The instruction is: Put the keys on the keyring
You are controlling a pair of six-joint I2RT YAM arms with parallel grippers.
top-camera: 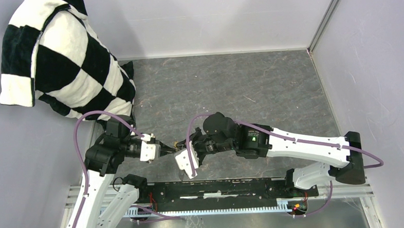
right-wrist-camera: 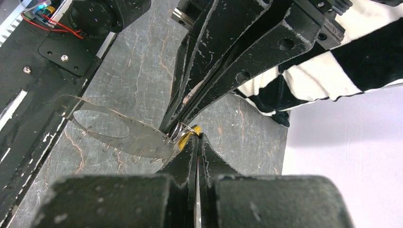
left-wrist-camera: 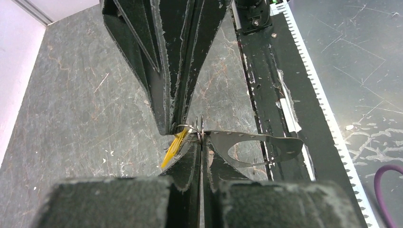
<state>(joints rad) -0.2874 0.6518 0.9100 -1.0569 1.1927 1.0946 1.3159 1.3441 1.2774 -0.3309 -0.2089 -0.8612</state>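
My two grippers meet tip to tip well above the table's near middle. In the left wrist view my left gripper (left-wrist-camera: 200,138) is shut on the keyring (left-wrist-camera: 266,142), a thin grey metal loop with an oval opening that sticks out to its right. My right gripper (left-wrist-camera: 173,127) comes in from above, shut at the yellow-headed key (left-wrist-camera: 172,151). In the right wrist view the right gripper (right-wrist-camera: 197,137) pinches the yellow key (right-wrist-camera: 188,137), and the keyring (right-wrist-camera: 119,133) stretches left from the left gripper (right-wrist-camera: 172,129). From above, the left gripper (top-camera: 170,148) and right gripper (top-camera: 183,145) hide most of both. The blue key is out of view.
A black and white checked cloth (top-camera: 64,58) hangs at the back left and also shows in the right wrist view (right-wrist-camera: 332,71). The black base rail (top-camera: 218,188) runs along the near edge, just beside the grippers (left-wrist-camera: 271,95). Grey walls close the sides and back.
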